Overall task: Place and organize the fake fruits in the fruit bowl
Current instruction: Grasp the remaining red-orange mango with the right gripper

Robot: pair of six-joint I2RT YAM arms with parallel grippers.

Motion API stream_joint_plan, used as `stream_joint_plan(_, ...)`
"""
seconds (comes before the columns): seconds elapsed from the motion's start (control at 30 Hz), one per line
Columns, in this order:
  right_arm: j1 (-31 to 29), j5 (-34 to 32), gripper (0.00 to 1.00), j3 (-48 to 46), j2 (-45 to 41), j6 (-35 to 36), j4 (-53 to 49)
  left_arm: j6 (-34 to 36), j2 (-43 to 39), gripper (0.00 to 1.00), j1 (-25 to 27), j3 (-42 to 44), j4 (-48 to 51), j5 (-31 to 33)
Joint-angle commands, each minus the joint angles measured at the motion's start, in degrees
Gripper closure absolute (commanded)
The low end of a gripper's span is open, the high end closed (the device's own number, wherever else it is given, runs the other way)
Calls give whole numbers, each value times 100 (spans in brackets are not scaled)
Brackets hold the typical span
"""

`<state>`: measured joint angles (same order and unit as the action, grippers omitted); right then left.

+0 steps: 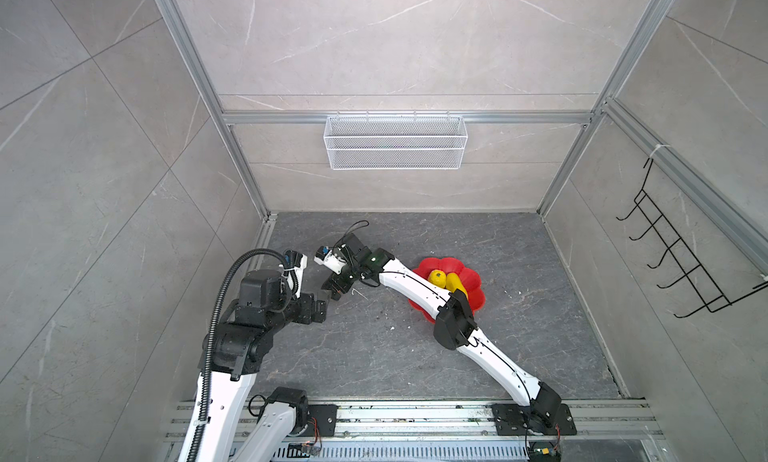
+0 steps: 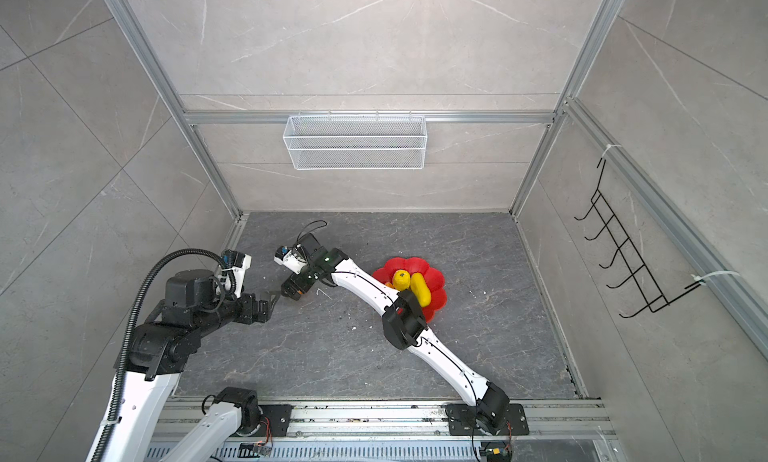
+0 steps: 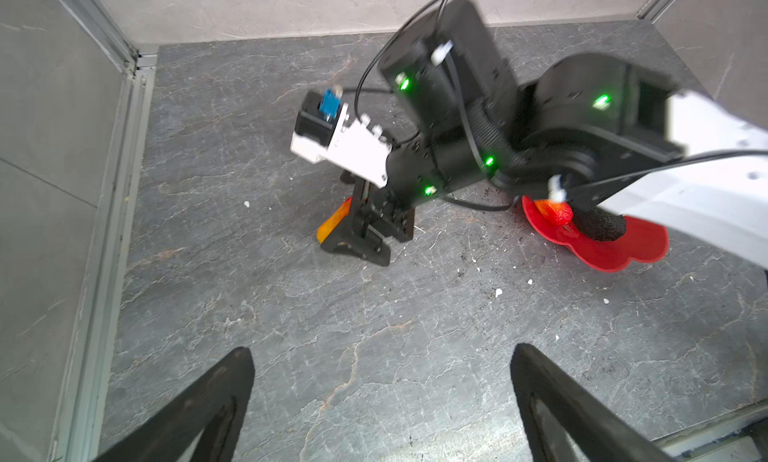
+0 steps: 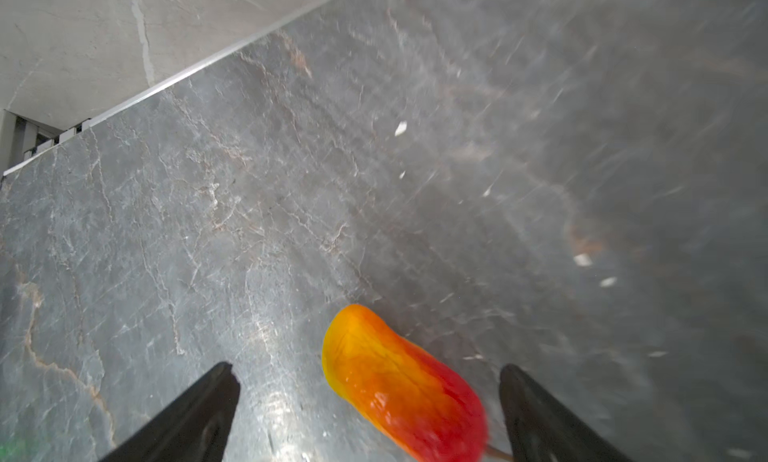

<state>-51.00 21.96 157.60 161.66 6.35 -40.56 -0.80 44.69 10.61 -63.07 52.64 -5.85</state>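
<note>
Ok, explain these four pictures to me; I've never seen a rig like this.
Two robot arms reach over a grey stone-look surface. Two pictures look down from overhead, nearly the same view; two come from cameras on the arms' wrists. A red flower-shaped bowl holds a round yellow fruit, a long yellow fruit, a dark oval fruit and a red-orange fruit. A second red-orange fruit lies on the surface between the open fingers of the right gripper, not gripped. The left gripper is open and empty.
</note>
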Motion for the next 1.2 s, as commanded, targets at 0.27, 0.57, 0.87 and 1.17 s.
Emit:
stream_joint_plan(0.27,-42,28,0,282,176,-590,-104,409,-13,0,-15,154,-712,-663)
stream_joint_plan(0.57,-78,-991,21,46,-2,-1018,-373,487,-206,0,-15,319,-864,-549)
stream_joint_plan(0.87,-112,-1207,52,104,1,-1377,-229,690,-14,0,-15,219,-761,-547)
stream_joint_plan(1.17,-125,-1369,76,39,-709,-979,-557,611,-32,0,-15,293,-977,-626)
